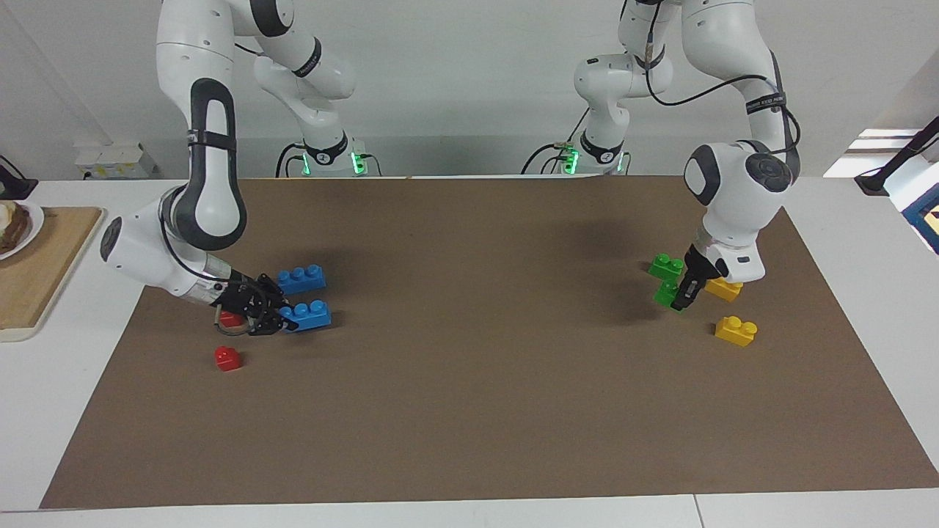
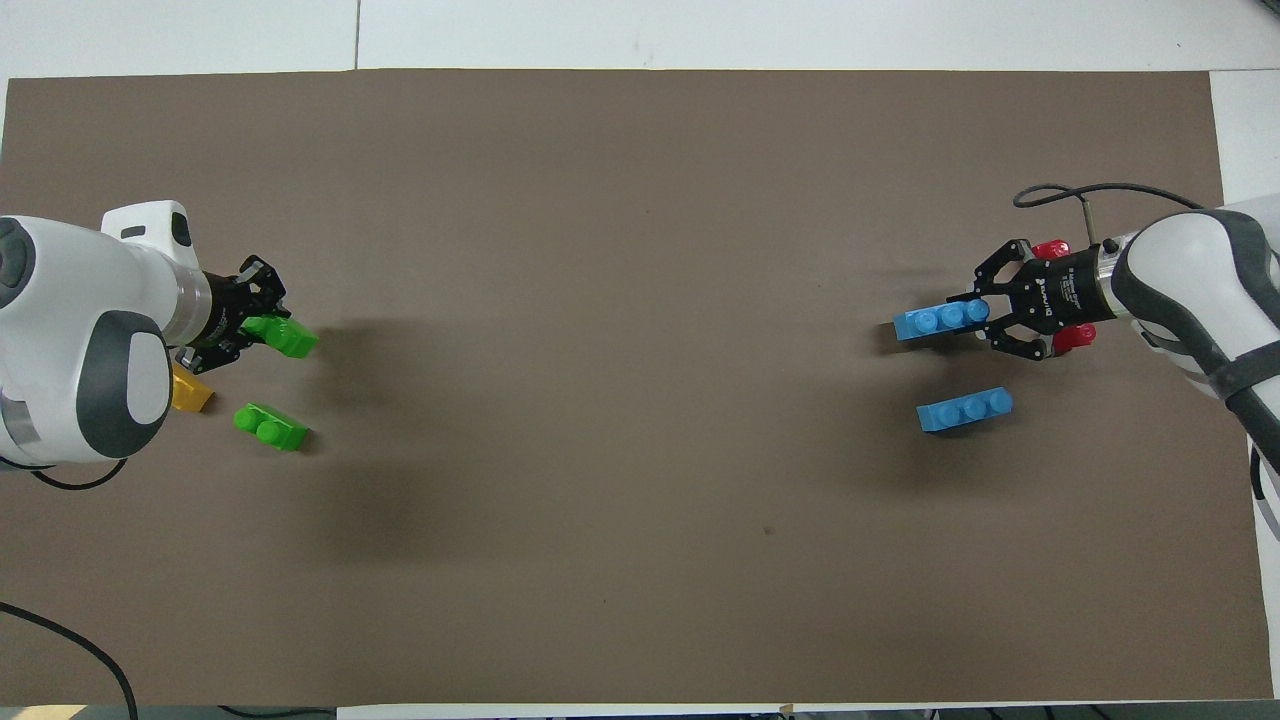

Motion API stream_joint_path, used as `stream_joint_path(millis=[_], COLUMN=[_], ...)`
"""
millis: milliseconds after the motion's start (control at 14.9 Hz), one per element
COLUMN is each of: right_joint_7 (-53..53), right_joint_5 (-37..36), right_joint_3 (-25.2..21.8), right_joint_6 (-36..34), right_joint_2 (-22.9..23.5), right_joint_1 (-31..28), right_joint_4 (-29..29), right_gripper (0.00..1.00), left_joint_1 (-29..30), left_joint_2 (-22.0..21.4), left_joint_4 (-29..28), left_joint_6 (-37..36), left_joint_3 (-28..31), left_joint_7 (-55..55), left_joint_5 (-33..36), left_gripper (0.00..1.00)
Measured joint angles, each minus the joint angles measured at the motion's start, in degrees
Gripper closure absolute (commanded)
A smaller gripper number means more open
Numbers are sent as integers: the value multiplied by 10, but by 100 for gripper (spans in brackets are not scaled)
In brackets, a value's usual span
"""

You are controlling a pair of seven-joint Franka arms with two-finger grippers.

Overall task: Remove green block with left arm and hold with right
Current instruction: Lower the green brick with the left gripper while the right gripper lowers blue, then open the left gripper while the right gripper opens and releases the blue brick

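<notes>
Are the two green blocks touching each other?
Apart. The overhead view shows bare brown mat between the green block in the left gripper and the second green block lying on the mat nearer the robots.

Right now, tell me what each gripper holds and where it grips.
Left gripper: small green plastic brick, by one end. Right gripper: long blue plastic brick, by one end.

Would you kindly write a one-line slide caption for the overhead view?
Left gripper grips a green block at its end of the mat; right gripper grips a blue brick at its own.
</notes>
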Motion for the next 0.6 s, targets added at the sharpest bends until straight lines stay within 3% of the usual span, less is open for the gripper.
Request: stream_joint_path(millis=[603], right_joint_7=[-2], right_joint_5=[0], right_joint_3=[1], right_joint_6=[30], right_joint_2=[2], right_joint_1=[-2], right_joint_4=[-11], right_gripper=[100], left_joint_1=[1], left_joint_2=[52], left_joint_4=[0], left_joint_6=[40], left_joint_3=[-3], left_joint_7=[23], left_joint_5=[0], left_gripper=[100])
